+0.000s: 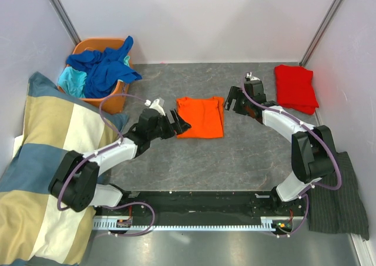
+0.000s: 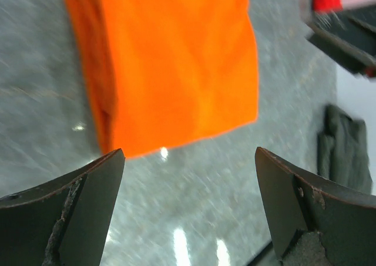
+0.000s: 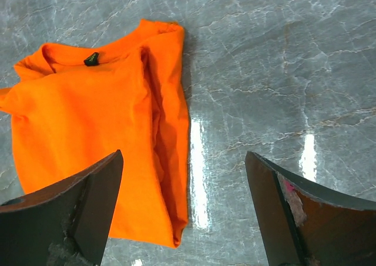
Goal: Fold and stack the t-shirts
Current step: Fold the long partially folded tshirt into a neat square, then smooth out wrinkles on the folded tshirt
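My left gripper (image 1: 180,124) hangs at the left edge of the orange t-shirt (image 1: 201,117), fingers spread. My right gripper (image 1: 230,101), likewise spread, sits just off its right edge. Grey table (image 1: 235,154) shows around the folded shirt. The red t-shirt (image 1: 295,87) lies well apart, far right.

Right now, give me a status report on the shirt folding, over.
Left gripper open, empty, at orange shirt, left edge. Right gripper open, empty, near its right edge. Red shirt folded, far right. Nothing between grippers and shirt.

free: table (image 1: 247,160) nearer than orange t-shirt (image 1: 201,118) | obstacle: basket (image 1: 115,100) far-left
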Controlling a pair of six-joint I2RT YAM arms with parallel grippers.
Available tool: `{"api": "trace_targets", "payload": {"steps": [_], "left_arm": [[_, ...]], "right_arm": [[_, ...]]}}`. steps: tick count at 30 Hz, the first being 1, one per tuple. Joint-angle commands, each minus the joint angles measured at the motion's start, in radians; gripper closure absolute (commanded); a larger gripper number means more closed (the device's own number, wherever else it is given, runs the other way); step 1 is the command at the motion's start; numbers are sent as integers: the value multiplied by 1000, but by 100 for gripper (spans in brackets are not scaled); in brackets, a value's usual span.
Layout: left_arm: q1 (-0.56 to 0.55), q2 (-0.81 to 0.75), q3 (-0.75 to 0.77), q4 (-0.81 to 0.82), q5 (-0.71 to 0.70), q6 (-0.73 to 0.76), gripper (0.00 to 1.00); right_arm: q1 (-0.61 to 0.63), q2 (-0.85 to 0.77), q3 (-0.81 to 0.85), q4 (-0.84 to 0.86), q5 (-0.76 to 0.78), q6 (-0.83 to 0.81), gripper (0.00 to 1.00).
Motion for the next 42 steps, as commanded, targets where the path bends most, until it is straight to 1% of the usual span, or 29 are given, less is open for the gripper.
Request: {"api": "trace_targets", "payload": {"steps": [1, 3, 6, 9, 10, 12, 13, 14, 15, 16, 17, 18, 21, 22, 25, 29, 34, 41, 42], "left_arm": [[-92, -108, -33, 3, -51, -67, 0], [-135, -139, -47, 3, -57, -93, 0], [-181, -137, -62, 6, -69, -112, 0], [-218, -128, -77, 16, -75, -141, 0], [-229, -125, -93, 32, -85, -147, 0], [-253, -111, -103, 61, -99, -159, 0], [-258, -85, -110, 79, -103, -162, 0], [-259, -71, -111, 88, -108, -167, 0], [-262, -57, -113, 99, -111, -170, 0], [-262, -25, -117, 128, -117, -171, 0], [-264, -11, -117, 139, -126, -174, 0], [-264, 7, -116, 153, -129, -175, 0], [-264, 87, -97, 209, -129, -175, 0], [-262, 139, -85, 226, -123, -175, 0], [-264, 232, -44, 265, -99, -175, 0], [-262, 303, -13, 299, -83, -187, 0], [-249, 328, 15, 288, -97, -170, 0], [-172, 320, 25, 247, -95, -138, 0], [-161, 317, 22, 242, -95, -135, 0]], "right_arm": [[2, -34, 24, 13, -30, -24, 7], [3, -14, 34, 35, -30, -30, 6], [3, 55, 90, 67, -34, -40, 6], [3, 159, 191, 91, -44, -52, 5], [2, 191, 259, 92, -62, -61, 5], [2, 291, 335, 90, -88, -69, 5], [3, 328, 411, 90, -108, -73, 5], [3, 401, 451, 84, -140, -80, 5], [3, 438, 490, 81, -165, -81, 4], [3, 476, 566, 78, -185, -87, 4], [3, 547, 602, 66, -217, -90, 3], [3, 581, 667, 62, -234, -90, 2], [3, 700, 781, 21, -298, -86, 2], [2, 739, 794, 7, -315, -83, 2], [3, 759, 759, 35, -347, -54, 2], [3, 721, 659, 76, -367, -41, 2], [3, 618, 500, 75, -361, -46, 2], [3, 468, 253, 104, -390, -26, 2], [6, 452, 196, 110, -398, -21, 2]]}}
